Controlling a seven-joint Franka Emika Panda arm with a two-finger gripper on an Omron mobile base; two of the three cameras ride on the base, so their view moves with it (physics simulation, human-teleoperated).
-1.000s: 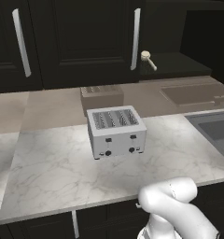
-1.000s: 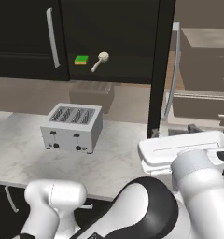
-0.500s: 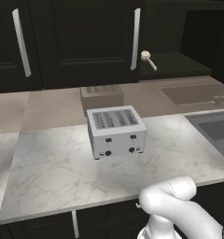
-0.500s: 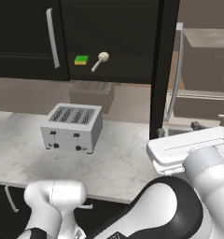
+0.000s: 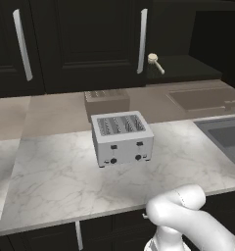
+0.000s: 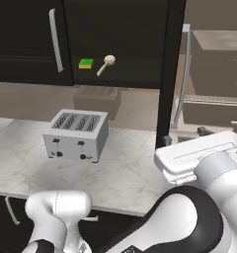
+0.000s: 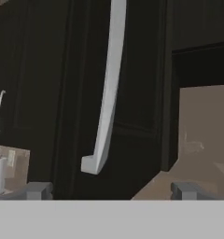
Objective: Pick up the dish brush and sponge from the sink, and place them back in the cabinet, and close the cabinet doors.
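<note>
Up in the cabinet [image 6: 125,44], on its dark shelf [image 5: 188,66], lie the sponge [image 6: 86,63] and the dish brush [image 6: 106,63], side by side and close together, the sponge to the left in the right base view. The brush's round cream head points up and right there, its thin handle running down to the left. From the hand view the fingers [image 7: 111,190] stand wide apart, released, grasping nothing, just before a long silver handle [image 7: 107,93] on one of the cabinet doors [image 7: 132,84]. That handle runs roughly upright between them. A toaster [image 5: 121,138] sits on the marble tabletop [image 5: 56,176], with the sink [image 5: 227,137] off to the right.
</note>
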